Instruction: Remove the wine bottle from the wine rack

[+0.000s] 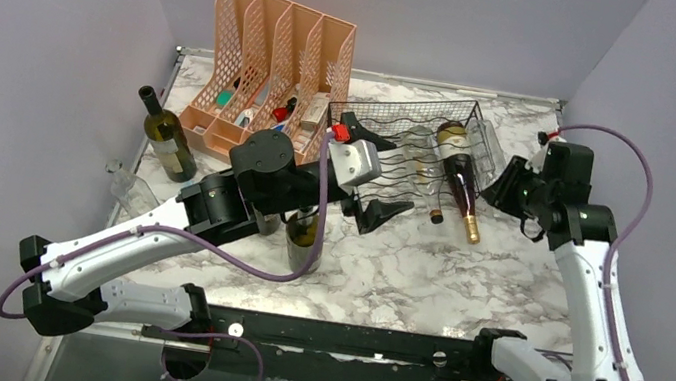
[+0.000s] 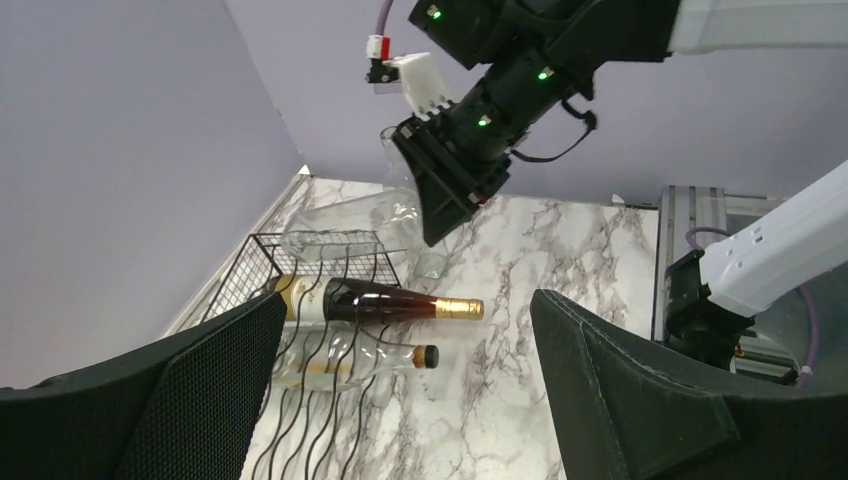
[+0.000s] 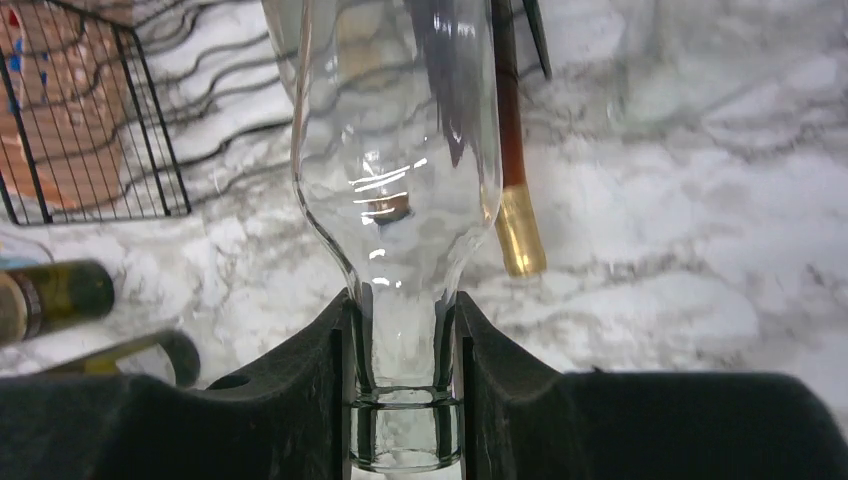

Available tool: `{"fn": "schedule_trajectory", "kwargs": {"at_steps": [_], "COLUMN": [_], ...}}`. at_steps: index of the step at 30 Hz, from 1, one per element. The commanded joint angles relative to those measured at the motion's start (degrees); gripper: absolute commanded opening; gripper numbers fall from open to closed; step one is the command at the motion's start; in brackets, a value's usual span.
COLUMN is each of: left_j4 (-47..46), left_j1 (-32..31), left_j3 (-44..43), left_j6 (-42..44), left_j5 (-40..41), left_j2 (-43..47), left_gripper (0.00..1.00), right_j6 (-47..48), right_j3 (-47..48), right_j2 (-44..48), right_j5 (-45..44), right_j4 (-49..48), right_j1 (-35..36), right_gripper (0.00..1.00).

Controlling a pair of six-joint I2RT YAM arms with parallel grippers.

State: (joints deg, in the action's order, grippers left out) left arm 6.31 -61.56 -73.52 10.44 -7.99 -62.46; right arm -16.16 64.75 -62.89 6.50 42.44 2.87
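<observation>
Right fingers (image 3: 300,400) pinch the neck of a clear bottle (image 3: 395,180), whose body stretches beyond them onto the end cradle of the wine rack (image 1: 395,123). Left fingers (image 2: 640,400) gape wide, holding nothing. The right wrist view alone shows the grip close up. The cream label on the dark bottle (image 2: 385,300) alongside is too small to read.

We find the right gripper (image 3: 405,385) closed on the neck of a clear glass bottle (image 3: 395,150), black jaws against the glass on both sides. Just right of it lies a gold-foiled bottle neck (image 3: 520,232). The wire rack (image 3: 90,150) stands upper left on the marble table (image 3: 690,260). A blurred dark bottle (image 3: 55,297), possibly olive glass, sits at the left edge.
</observation>
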Motion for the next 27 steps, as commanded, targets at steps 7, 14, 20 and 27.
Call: {"fn": "schedule_trajectory", "kwargs": {"at_steps": [7, 14, 20, 27], "left_j4": [-5.55, -6.91, -12.53, -20.56], "left_j1": [0.21, -7.59, -8.70, -8.03], "left_j3": [-1.23, -1.88, -1.02, -2.91], "left_j6": [4.03, 27.58, 42.78, 45.35], "left_j5": [-12.87, -14.40, -5.31, 1.75], "left_j2": [-4.35, -13.88, -23.49, -30.97], "left_gripper": [0.99, 0.99, 0.99, 0.95], "right_j6": [-1.73, 0.17, 1.95, 1.77], "right_j3": [10.67, 12.96, 16.30, 14.83], "right_j2": [11.68, 12.86, 13.63, 15.19], "right_j5": [4.34, 14.44, 22.97, 27.93], "right_j4": [28.48, 31.74, 33.84, 34.19], "right_j1": [-0.41, -0.39, -0.33, 2.66], "right_gripper": [0.01, 0.01, 0.01, 0.01]}}
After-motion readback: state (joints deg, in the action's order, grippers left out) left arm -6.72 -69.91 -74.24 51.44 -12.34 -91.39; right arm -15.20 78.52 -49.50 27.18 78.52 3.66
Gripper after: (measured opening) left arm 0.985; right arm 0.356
